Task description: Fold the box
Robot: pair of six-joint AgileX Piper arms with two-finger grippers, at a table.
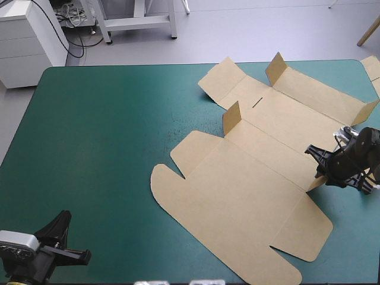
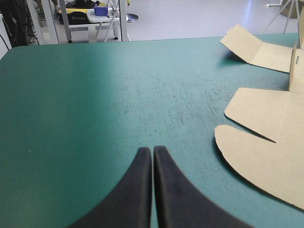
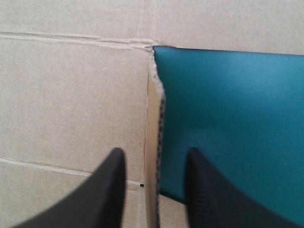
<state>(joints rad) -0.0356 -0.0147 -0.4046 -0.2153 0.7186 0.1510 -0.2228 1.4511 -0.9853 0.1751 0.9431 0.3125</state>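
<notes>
The brown box (image 1: 249, 178) lies spread across the table's right half, mostly flat, two small flaps (image 1: 231, 117) upright. The right gripper (image 3: 153, 154) straddles its raised right edge, fingers apart. The left gripper (image 2: 152, 151), fingers pressed together, sits over bare teal-green cover (image 1: 107, 148) near the front left corner.

Left gripper (image 2: 152, 151): two broad black fins, smooth and matte, wide bases narrowing to rounded tips.
Right gripper (image 3: 155, 152): same black fins; one finger (image 3: 211, 194) faintly textured.
Right wrist (image 1: 358, 153): black housing, silver metal bits.
</notes>
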